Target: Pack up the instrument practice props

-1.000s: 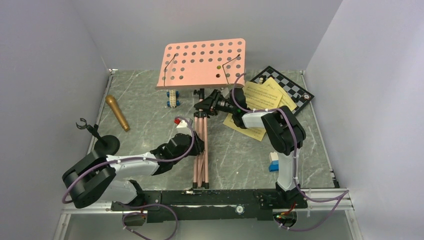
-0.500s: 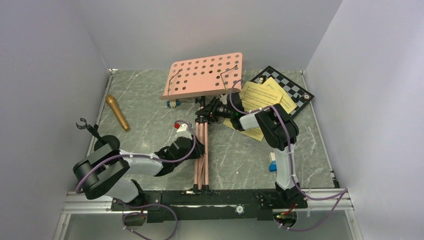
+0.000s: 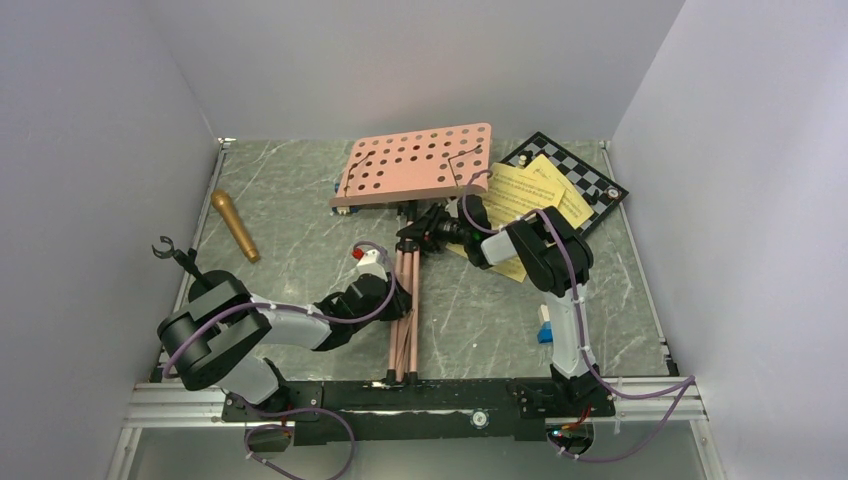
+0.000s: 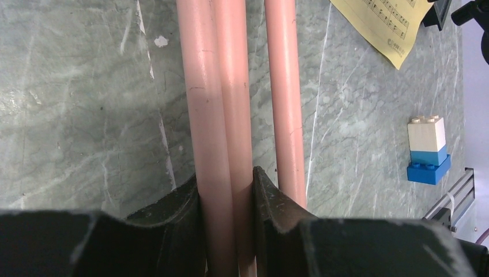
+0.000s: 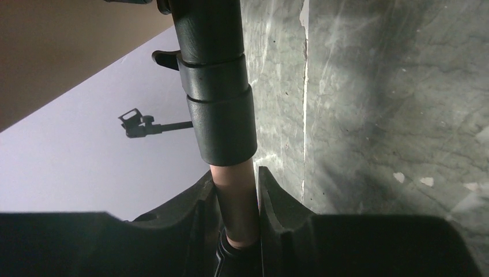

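The pink music stand lies mid-table with its perforated desk (image 3: 418, 162) at the back and its folded legs (image 3: 404, 310) pointing to the near edge. My left gripper (image 3: 398, 298) is shut on two of the legs (image 4: 222, 144). My right gripper (image 3: 418, 233) is shut on the stand's pink shaft (image 5: 237, 199) just below a black collar (image 5: 222, 121). Yellow sheet-music pages (image 3: 530, 195) lie to the right, partly on the chessboard. The gold-brown microphone (image 3: 234, 226) lies at the left. The black mic stand (image 3: 200, 280) stands by the left wall.
A black-and-white chessboard (image 3: 590, 180) lies at the back right. A blue-and-white brick (image 3: 545, 322) (image 4: 428, 150) sits near the right arm. A small brick car (image 3: 366, 254) is under the desk's left end.
The stand's desk has tipped down and flatter, toward the back, and its shaft has shifted slightly. My left arm has drawn in along the legs. Both grippers keep their hold.
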Motion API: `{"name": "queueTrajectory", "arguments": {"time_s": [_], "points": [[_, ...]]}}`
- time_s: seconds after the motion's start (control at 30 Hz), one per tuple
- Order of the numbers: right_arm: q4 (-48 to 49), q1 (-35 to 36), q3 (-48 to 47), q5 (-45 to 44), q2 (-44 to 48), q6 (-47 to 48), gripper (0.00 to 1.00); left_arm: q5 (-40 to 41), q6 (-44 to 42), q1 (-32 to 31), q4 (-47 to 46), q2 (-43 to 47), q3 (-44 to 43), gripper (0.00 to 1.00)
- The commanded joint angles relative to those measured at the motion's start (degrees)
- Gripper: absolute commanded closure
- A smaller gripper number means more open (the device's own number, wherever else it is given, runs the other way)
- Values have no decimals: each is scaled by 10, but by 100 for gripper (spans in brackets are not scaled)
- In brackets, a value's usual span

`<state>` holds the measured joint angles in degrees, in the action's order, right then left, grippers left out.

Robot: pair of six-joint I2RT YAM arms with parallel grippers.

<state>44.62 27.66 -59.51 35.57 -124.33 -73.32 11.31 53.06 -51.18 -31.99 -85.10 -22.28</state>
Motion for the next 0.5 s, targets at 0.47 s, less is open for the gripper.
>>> {"name": "queueTrajectory", "arguments": {"time_s": [0.47], "points": [[41,-29,39,43,65,-8,47,75,-41,16,29,-8,15,100]]}}
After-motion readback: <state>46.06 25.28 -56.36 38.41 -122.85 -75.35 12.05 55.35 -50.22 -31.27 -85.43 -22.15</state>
